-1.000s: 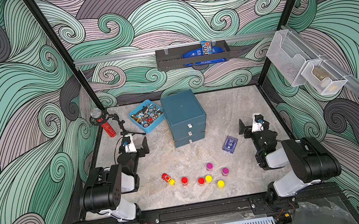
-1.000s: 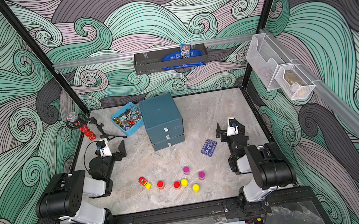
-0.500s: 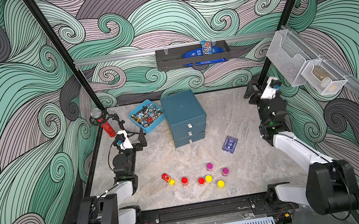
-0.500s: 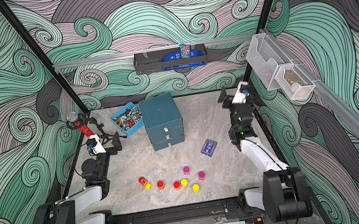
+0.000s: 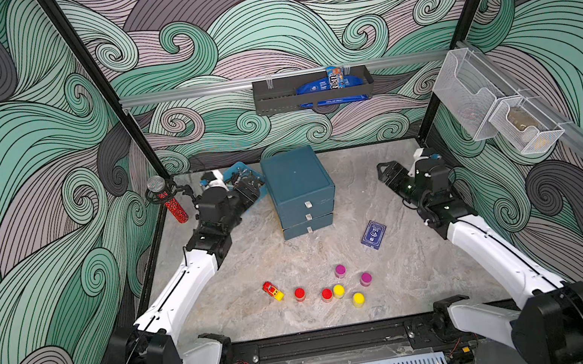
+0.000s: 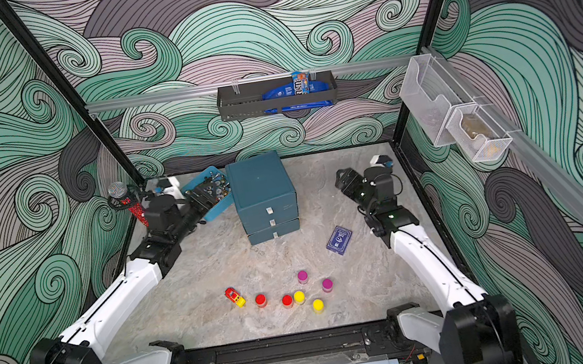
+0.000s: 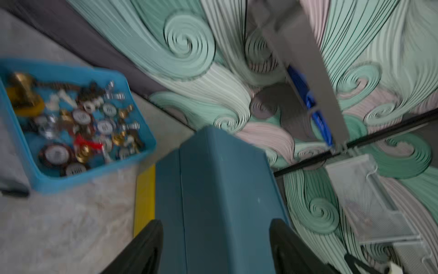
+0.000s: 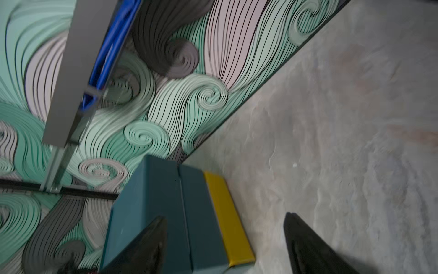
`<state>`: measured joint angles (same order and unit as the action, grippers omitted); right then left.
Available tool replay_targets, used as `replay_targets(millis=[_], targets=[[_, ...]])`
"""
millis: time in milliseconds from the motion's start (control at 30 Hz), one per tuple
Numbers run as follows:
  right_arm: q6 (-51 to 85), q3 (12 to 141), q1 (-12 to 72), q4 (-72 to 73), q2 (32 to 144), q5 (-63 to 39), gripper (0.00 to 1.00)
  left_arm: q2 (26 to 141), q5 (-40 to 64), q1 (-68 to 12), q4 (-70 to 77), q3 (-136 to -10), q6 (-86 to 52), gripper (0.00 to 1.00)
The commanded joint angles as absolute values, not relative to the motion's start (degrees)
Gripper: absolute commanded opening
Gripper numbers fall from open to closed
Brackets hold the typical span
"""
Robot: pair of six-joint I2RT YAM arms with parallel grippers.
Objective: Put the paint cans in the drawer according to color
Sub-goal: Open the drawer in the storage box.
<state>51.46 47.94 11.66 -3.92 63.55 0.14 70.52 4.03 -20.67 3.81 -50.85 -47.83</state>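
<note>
The drawer (image 5: 298,186) (image 6: 262,189) is a dark teal cabinet of three shut drawers with white tabs, at the back middle of the table. Paint cans stand near the front: two red (image 5: 299,293) (image 5: 326,294), two yellow (image 5: 338,290) (image 5: 358,299), two magenta (image 5: 340,270) (image 5: 365,278). My left gripper (image 5: 249,189) (image 7: 216,249) hovers open just left of the cabinet, pointing at its side. On the cabinet's right, well apart from it, my right gripper (image 5: 385,172) (image 8: 225,246) is open and empty. A yellow strip (image 8: 227,220) runs along the cabinet's base.
A light-blue tray (image 7: 94,71) of metal parts sits behind my left arm, by the cabinet. A red glitter microphone (image 5: 171,206) stands at the left wall. A blue card box (image 5: 373,235) and a red-and-yellow toy car (image 5: 272,291) lie on the table.
Both arms have unfolded and stretched out. The left gripper moved right and back to the cabinet's left side. The right gripper swung left toward the cabinet's right side.
</note>
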Motion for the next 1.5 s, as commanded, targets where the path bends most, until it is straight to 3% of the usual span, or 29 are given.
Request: replay_targets(millis=[0, 167, 367, 500, 700, 1467], targets=[[56.5, 46.6, 21.6, -9.1, 60.2, -11.1, 0.71, 66.2, 5.8, -25.8, -15.5, -50.9, -50.2, 0.70], [61.1, 46.6, 39.2, -5.2, 62.0, -8.4, 0.59, 56.0, 6.3, -28.2, -24.3, -48.5, -45.8, 0.68], [66.0, 47.2, 43.3, 5.8, 71.6, -8.3, 0.38, 49.2, 7.3, -28.3, -24.7, -48.8, -40.1, 0.66], [66.4, 48.3, 43.1, 9.5, 72.9, -3.6, 0.39, 48.5, 8.2, -28.2, -25.4, -51.4, -40.2, 0.67], [67.1, 49.2, 40.8, 9.5, 73.5, -0.4, 0.48, 47.7, 8.7, -28.3, -24.6, -52.6, -40.8, 0.68], [71.1, 51.5, 37.4, 16.3, 83.0, -5.4, 0.40, 45.7, 9.5, -28.3, -21.7, -52.5, -40.9, 0.69]])
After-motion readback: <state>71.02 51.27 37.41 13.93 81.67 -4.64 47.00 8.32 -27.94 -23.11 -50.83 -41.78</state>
